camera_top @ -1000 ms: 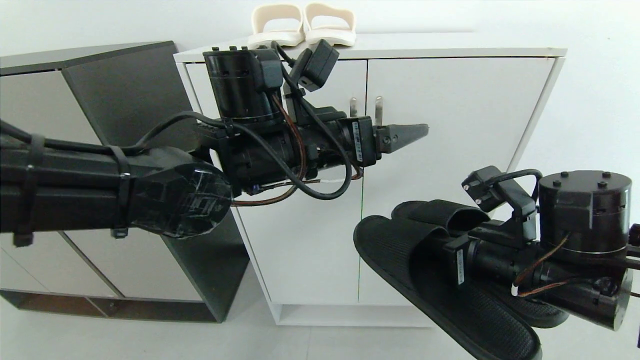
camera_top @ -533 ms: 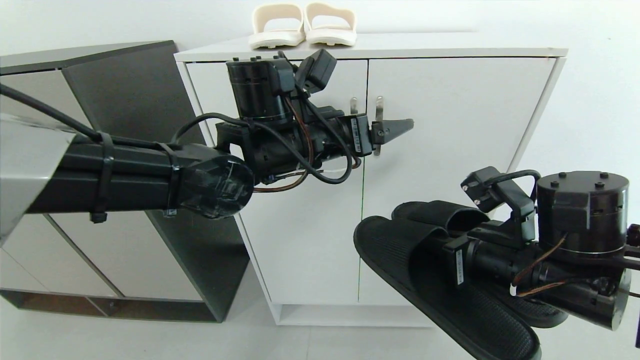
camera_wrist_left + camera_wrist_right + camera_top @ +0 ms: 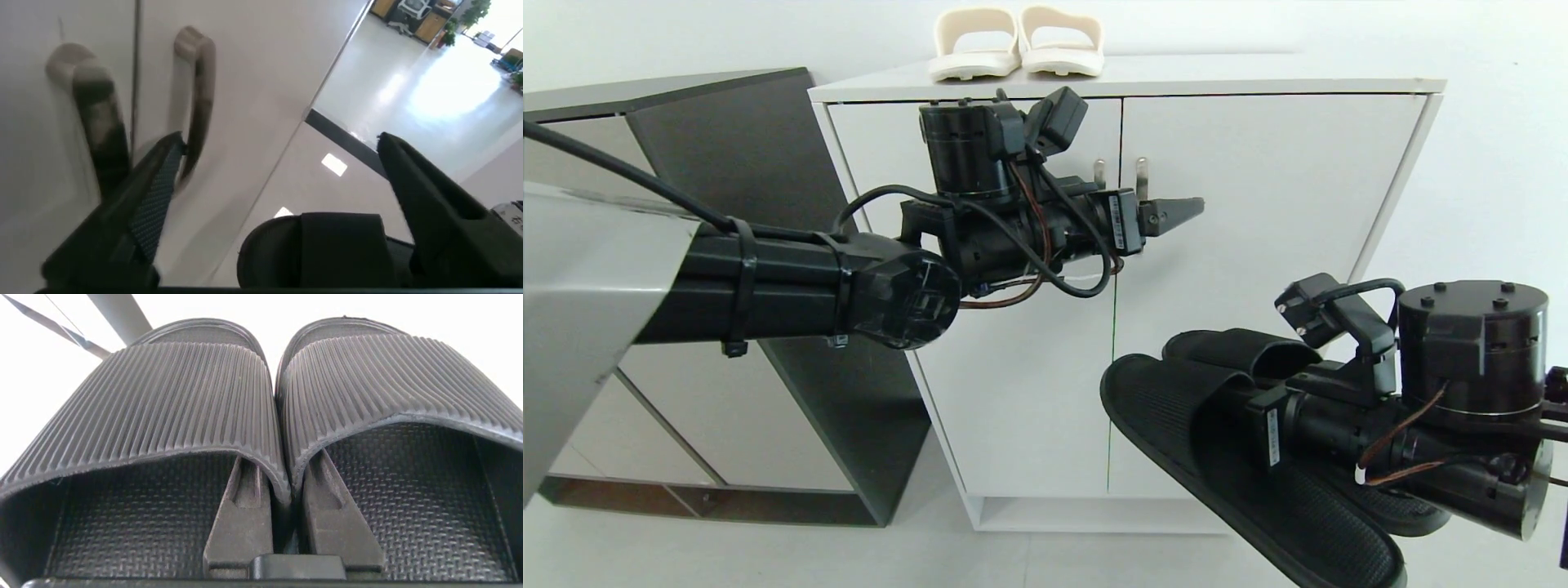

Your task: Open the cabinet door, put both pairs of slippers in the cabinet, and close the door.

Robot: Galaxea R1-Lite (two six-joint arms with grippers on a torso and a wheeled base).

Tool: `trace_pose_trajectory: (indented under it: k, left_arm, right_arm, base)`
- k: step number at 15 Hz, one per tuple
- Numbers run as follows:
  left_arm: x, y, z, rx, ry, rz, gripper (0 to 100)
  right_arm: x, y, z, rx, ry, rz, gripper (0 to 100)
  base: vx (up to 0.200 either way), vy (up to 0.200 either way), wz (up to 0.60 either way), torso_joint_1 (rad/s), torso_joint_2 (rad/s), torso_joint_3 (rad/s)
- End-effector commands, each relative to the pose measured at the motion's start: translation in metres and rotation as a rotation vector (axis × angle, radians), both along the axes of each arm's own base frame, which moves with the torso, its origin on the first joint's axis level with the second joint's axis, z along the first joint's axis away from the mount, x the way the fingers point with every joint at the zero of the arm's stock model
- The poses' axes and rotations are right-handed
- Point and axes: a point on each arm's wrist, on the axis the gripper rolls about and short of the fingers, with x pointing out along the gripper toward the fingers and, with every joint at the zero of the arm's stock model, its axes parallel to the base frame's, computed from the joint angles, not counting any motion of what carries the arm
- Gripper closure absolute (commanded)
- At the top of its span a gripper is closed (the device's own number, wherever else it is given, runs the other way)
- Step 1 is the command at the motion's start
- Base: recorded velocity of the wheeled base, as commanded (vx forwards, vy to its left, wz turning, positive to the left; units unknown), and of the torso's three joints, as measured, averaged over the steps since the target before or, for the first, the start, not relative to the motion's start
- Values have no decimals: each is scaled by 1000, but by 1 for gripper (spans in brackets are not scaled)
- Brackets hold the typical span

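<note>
The white cabinet (image 3: pixel 1258 204) has both doors shut, with two metal handles (image 3: pixel 1142 173) at the centre seam. My left gripper (image 3: pixel 1180 214) is open in front of them. In the left wrist view the right door's handle (image 3: pixel 198 90) stands just inside one finger (image 3: pixel 151 204) of the left gripper (image 3: pixel 278 171). The black slippers (image 3: pixel 1217 408) hang low in front of the right door. My right gripper (image 3: pixel 290 510) is shut on their two adjoining straps (image 3: pixel 278 416). The cream slippers (image 3: pixel 1017 41) lie on the cabinet's top.
A dark grey cabinet (image 3: pixel 727 147) stands against the white one's left side. Pale floor (image 3: pixel 768 555) runs in front of both. A white wall (image 3: pixel 1503 163) is behind and to the right.
My left arm has stretched forward toward the cabinet, bringing its gripper close to the handles. The right arm and the black slippers have stayed put.
</note>
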Motion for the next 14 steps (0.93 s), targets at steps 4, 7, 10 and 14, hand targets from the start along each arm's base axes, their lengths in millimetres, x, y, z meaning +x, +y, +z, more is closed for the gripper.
trace_pose_trajectory:
  k: [4, 7, 10, 14]
  left_arm:
    - [-2, -2, -1, 1, 1, -9, 100]
    - [-12, -2, 1, 3, 5, -23, 100]
    - [-24, -2, 2, 10, 10, -40, 100]
    - [-24, 7, 8, 17, 32, -20, 100]
  right_arm:
    - [-1, 0, -3, -9, 6, 4, 100]
    - [-8, -4, -6, -34, 3, 51, 100]
    - [-14, -8, -4, -12, 10, 117, 100]
    - [-13, -7, -5, -19, 15, 115, 100]
  base:
    - [0, 0, 0, 0, 0, 0]
    - [0, 0, 0, 0, 0, 0]
    - [0, 0, 0, 0, 0, 0]
    - [0, 0, 0, 0, 0, 0]
